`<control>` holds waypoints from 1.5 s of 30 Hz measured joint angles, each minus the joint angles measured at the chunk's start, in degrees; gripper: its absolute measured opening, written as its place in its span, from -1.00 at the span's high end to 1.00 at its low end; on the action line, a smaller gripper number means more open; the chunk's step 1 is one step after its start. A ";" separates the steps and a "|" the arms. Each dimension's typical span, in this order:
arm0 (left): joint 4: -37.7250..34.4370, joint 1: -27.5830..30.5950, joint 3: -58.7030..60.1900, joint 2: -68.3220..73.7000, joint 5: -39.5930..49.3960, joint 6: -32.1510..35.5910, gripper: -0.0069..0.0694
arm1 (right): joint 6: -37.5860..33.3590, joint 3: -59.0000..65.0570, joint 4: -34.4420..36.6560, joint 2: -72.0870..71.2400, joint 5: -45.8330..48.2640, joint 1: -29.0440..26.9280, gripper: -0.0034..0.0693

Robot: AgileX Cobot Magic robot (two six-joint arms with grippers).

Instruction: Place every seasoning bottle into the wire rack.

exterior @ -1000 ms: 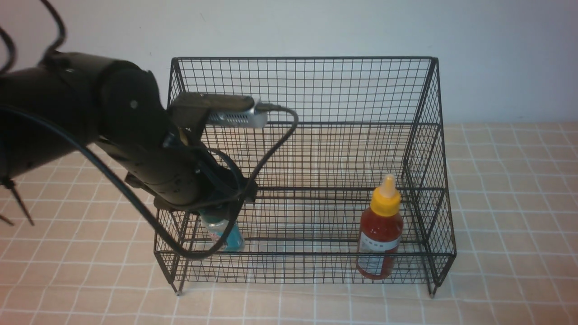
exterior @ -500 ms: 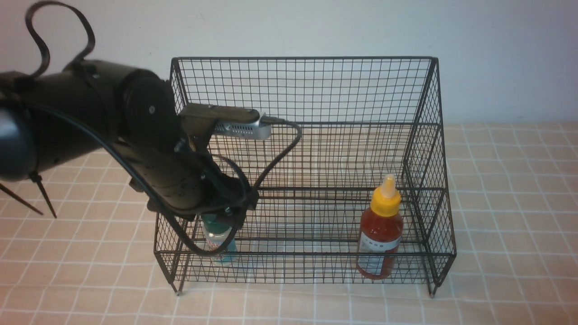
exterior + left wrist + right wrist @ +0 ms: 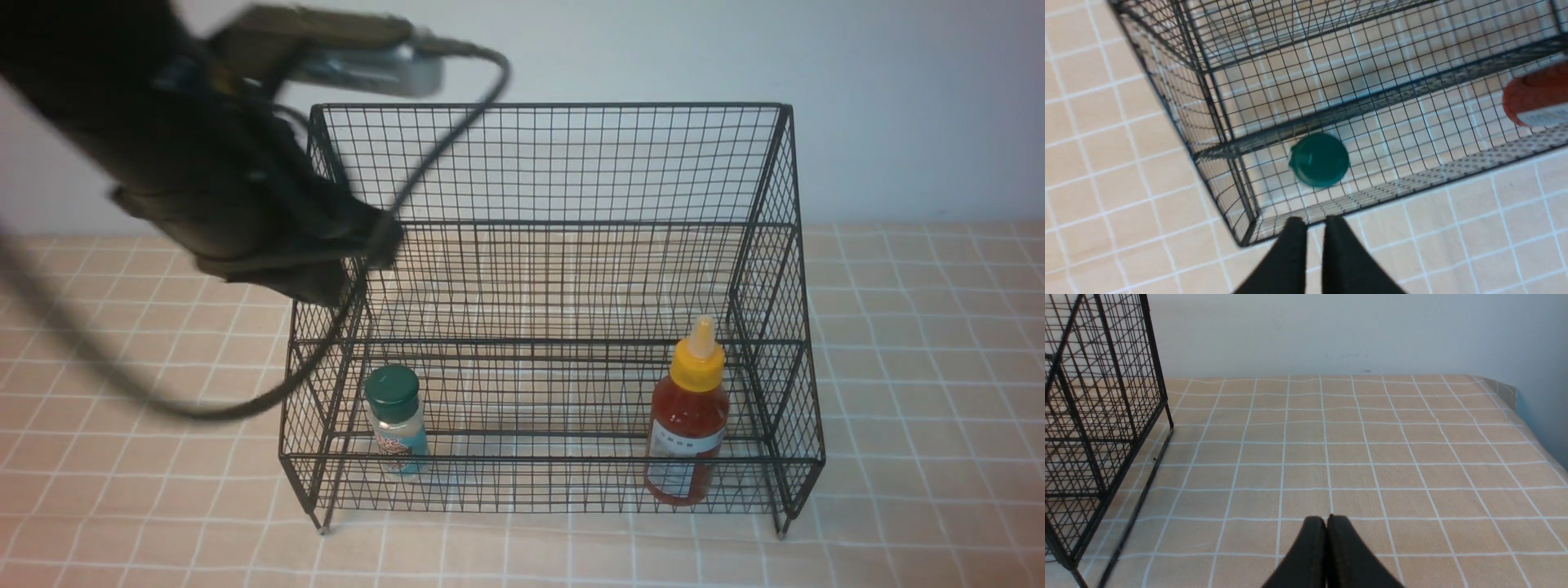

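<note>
Two upright in wire rack (image 3: 539, 106): shaker jar (image 3: 396, 420) near-left, red sauce bottle (image 3: 688, 416) near-right; left gripper (image 3: 1314, 223) slightly parted, right gripper (image 3: 1327, 519) pressed together.

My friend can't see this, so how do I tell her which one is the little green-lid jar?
Find the black wire rack on the checked table. On its lowest front shelf, at the left end, stands a short clear jar. Its flat dark green lid and teal label set it apart from the taller red bottle with a yellow cap at the right end.
</note>
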 joint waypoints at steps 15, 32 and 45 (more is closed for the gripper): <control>4.11 0.00 31.08 -35.86 -19.87 0.19 0.84 | 0.00 0.00 0.00 0.00 0.00 0.00 0.94; 3.98 0.00 33.87 -41.47 -16.76 0.40 0.84 | 0.00 0.00 0.00 0.00 0.00 0.00 0.94; 4.57 10.79 57.34 -62.15 -40.45 4.23 0.84 | 0.00 0.00 0.00 0.00 0.00 0.00 0.94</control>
